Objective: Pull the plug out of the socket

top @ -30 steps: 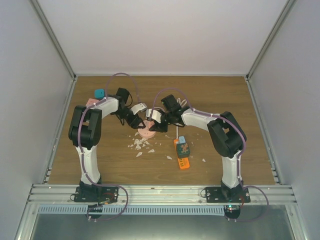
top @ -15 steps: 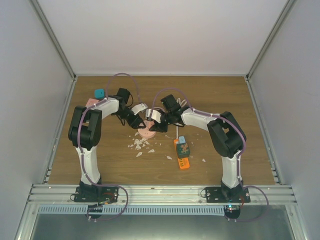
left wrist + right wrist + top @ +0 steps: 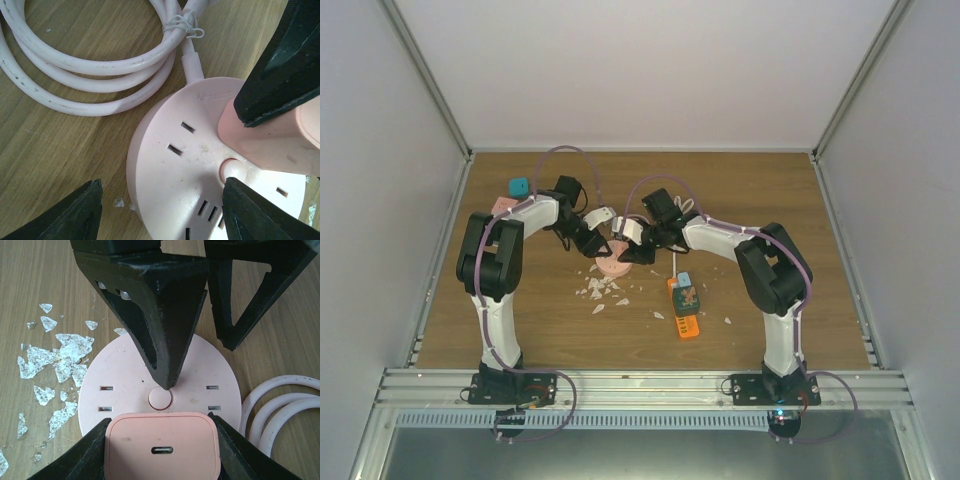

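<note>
A round pink socket (image 3: 610,267) lies flat on the wooden table, its white cable (image 3: 90,65) coiled beside it. The pink plug (image 3: 162,445), a rounded block with a small port on top, stands in the socket. My right gripper (image 3: 161,440) is shut on the plug, one finger on each side. My left gripper (image 3: 161,181) is open over the socket (image 3: 175,175). One of its fingertips (image 3: 167,382) rests at the socket's round centre button and the other hangs beside the rim. In the top view both grippers meet over the socket and hide the plug.
White chips (image 3: 60,360) are scattered on the wood beside the socket. An orange power strip (image 3: 686,310) with small things plugged in lies to the right. A teal block (image 3: 519,186) sits at the back left. Grey walls enclose the table.
The left gripper's jaws have narrowed a little over the socket. The right gripper holds the plug as before, and the socket has not moved.
</note>
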Robot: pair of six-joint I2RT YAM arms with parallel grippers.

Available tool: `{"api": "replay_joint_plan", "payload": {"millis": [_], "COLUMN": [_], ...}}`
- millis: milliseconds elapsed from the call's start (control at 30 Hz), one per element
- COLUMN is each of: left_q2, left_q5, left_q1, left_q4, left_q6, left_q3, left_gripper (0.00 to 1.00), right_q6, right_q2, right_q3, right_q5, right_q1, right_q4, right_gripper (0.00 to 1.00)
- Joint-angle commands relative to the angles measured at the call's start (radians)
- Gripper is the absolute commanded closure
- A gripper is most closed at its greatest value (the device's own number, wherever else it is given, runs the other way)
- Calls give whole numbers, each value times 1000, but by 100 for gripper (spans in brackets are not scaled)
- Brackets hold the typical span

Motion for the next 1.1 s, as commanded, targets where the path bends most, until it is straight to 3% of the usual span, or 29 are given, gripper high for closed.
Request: {"api": "replay_joint_plan", "payload": {"millis": [0,1067], "left_q2": [69,99], "left_q5": [-258,-363], "left_q1": [-2,-27], "left_q4": [6,14], "left_q6": [35,41], "left_q3": [-48,-40], "left_gripper": [35,40], "right_q6": [37,89], "right_q2": [-39,-57], "right_q3": [62,86], "right_q5": [-108,-82], "right_q1": [-14,-11], "right_q4": [39,0], "right_gripper": [81,85]}}
